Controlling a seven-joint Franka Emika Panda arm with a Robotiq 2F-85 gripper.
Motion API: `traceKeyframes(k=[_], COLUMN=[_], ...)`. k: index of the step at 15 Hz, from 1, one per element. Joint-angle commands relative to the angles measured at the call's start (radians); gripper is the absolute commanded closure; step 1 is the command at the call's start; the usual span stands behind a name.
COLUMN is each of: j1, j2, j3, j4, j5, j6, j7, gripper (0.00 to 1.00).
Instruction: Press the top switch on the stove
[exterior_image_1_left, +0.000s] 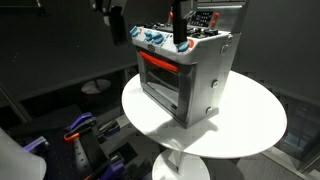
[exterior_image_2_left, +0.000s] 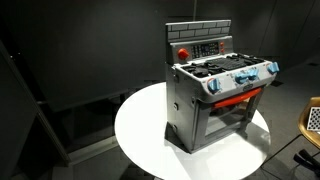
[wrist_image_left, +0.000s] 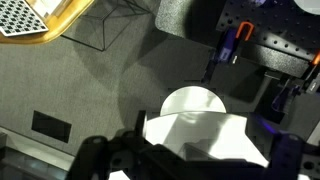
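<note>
While both exterior views are dim, they establish the room as a dark enclosure with black walls (exterior_image_2_left: 60, 60). The wrist view records a grey carpeted floor (wrist_image_left: 90, 90).

Largest item is a round white pedestal counter (exterior_image_1_left: 250, 125) (exterior_image_2_left: 140, 130). On it stands the small silver-grey box-shaped toy stove (exterior_image_1_left: 190, 85) (exterior_image_2_left: 205, 100). It is upright, with its whole base on the white top, and it sits off-centre toward one rim.

The raised back panel (exterior_image_2_left: 198, 35) is patterned like grey brickwork and carries a round red button (exterior_image_2_left: 183, 53) at one end. Below the panel, a row of blue knobs (exterior_image_1_left: 150, 38) (exterior_image_2_left: 240, 80) runs along the front edge. Under the knobs is a red-trimmed dark glass door (exterior_image_1_left: 160, 82) (exterior_image_2_left: 235, 108), which appears closed.

The black gripper (wrist_image_left: 190, 160) lies along the lower edge of the wrist view. Its fingers (wrist_image_left: 95, 155) stand wide apart and clamp nothing. It hangs over carpet and a white surface, apart from the stove.

Minor items:
- A yellow-rimmed chair holding a checkerboard card (wrist_image_left: 30, 15) (exterior_image_2_left: 312, 120) sits off to the side of the counter.
- Purple and orange clamps (exterior_image_1_left: 80, 128) (wrist_image_left: 232, 45) sit low down, near the counter's foot.
</note>
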Motion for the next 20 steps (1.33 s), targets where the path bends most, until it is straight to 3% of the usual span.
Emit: traceKeyframes(k=[1, 12, 20], j1=[0.03, 0.046, 0.036], j2=[0.039, 0.169, 0.351], j3=[0.013, 0.093, 0.165], j4=[0.046, 0.101, 0.181], j5=[0.045, 0.144, 0.161], j6=[0.035, 0.335, 0.512], j7=[0.048, 0.24, 0.381], gripper=[0.0, 0.0, 0.0])
